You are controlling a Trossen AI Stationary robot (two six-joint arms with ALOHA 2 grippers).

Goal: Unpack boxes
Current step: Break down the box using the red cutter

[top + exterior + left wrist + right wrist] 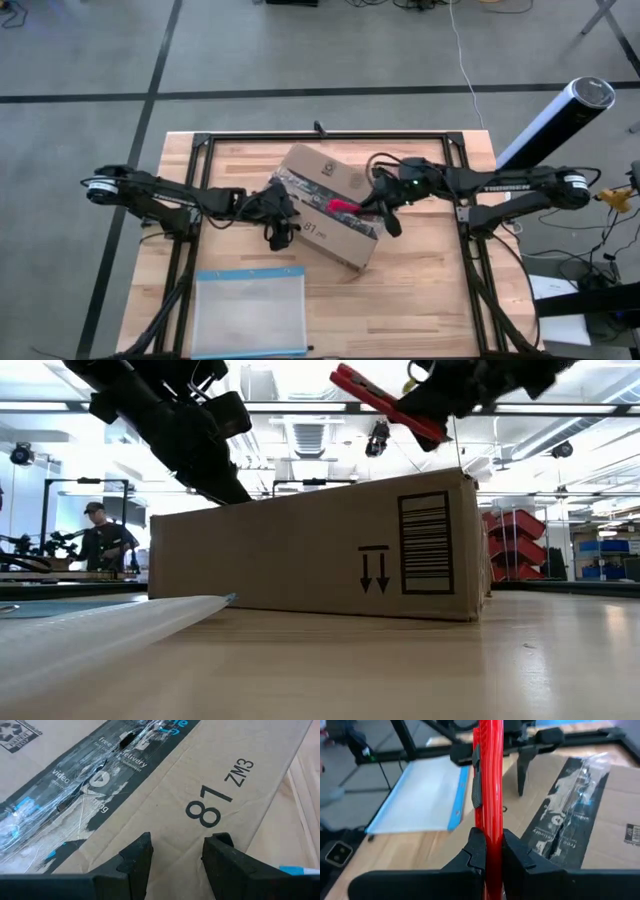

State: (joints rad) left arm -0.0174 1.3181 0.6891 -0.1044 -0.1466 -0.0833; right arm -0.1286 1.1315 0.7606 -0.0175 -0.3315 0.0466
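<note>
The cardboard box [330, 204] lies closed at the table's middle, its taped seam [572, 805] running along its long axis. The red cutter [489, 795] is held clamped in the right gripper [385, 208], above the top face and beside the seam, which lies just ahead of the tool. The left gripper [176, 856], fingers spread, is poised over the box's opposite end, probably to steady it.

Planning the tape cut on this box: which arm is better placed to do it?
The right. Its end effector is shut on the slim red plastic cutter, above the taped seam of the brown corrugated cardboard box. The left end effector is open and empty, over the box's top near its edge, better suited to steadying.
</note>
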